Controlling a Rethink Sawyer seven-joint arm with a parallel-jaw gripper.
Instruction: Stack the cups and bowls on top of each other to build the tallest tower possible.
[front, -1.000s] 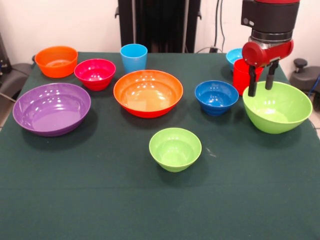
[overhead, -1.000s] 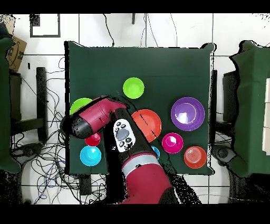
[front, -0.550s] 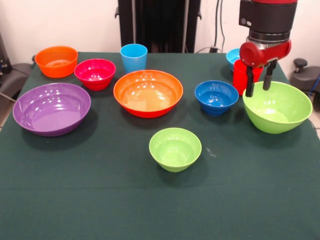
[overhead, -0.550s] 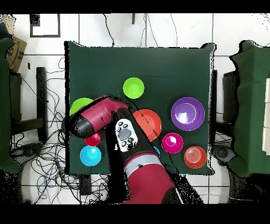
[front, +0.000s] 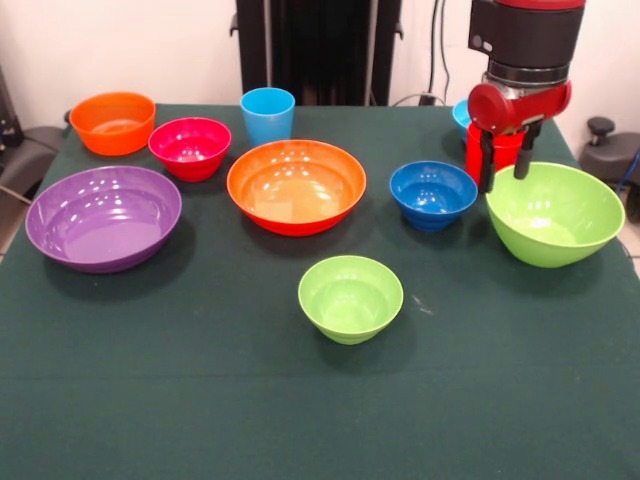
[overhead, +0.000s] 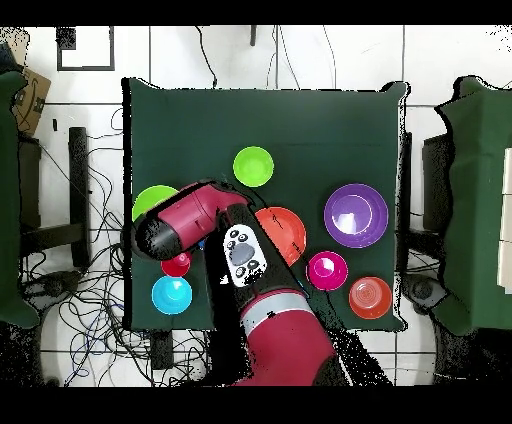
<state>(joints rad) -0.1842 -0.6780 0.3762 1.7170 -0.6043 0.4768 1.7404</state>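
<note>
Nothing is stacked yet: every bowl and cup sits apart on the green tabletop (front: 200, 400). Our tool (front: 503, 168) hangs released and empty, its two fingers spread, just above the far rim of the large green bowl (front: 555, 215) and in front of the red cup (front: 492, 148). We judge the step in hand to be a first pick in this corner, though we cannot tell whether the cup or the bowl is meant. To do it well, we should centre the fingers astride one wall of the chosen piece and come straight down, keeping clear of the blue bowl (front: 432, 192) beside it. The wide purple bowl (front: 103, 215) or large orange bowl (front: 296, 185) would make the steadiest base. The light blue bowl (front: 466, 112) is mostly hidden behind the arm, and from overhead the arm covers the tool entirely.
</note>
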